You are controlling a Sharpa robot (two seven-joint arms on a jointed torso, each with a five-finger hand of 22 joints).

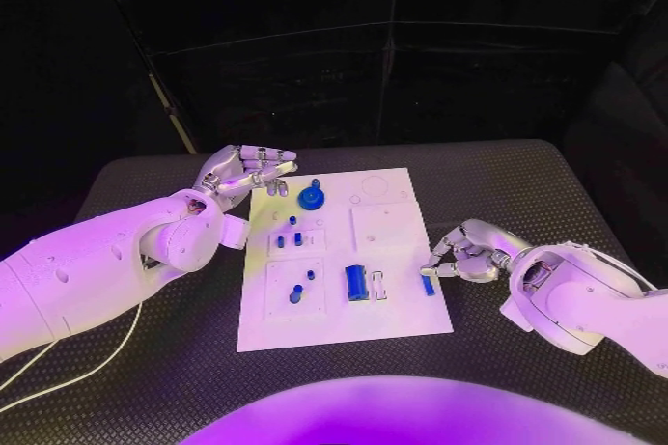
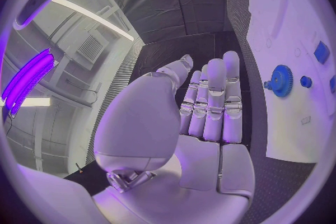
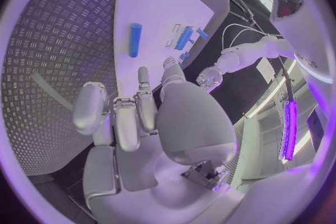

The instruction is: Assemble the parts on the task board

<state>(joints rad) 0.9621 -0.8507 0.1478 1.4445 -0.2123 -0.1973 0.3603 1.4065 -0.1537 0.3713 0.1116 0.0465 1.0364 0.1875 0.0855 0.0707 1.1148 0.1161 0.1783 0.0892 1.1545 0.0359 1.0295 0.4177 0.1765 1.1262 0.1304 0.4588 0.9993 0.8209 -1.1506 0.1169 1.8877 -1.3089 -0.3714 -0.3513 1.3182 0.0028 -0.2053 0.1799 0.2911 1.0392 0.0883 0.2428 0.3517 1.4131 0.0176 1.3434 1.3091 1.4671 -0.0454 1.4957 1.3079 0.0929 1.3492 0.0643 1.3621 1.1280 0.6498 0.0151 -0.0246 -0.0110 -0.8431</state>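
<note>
Task board (image 1: 397, 315) lies mid-frame. Blue peg (image 1: 428, 285) sits at its right edge, long axis up-down in frame, just left of right hand (image 1: 471, 251), fingers curled, holding nothing. Left hand (image 1: 251, 168), upper left, fingers loosely extended, empty, farther off.

A lab test cell: black curtains (image 1: 418, 69) enclose a black table (image 1: 529, 194) under ceiling strip lights (image 2: 91, 17)

Gear (image 1: 311, 196) lies on the task board's (image 1: 403, 310) far end; cylinder (image 1: 428, 285) at its right edge.
</note>
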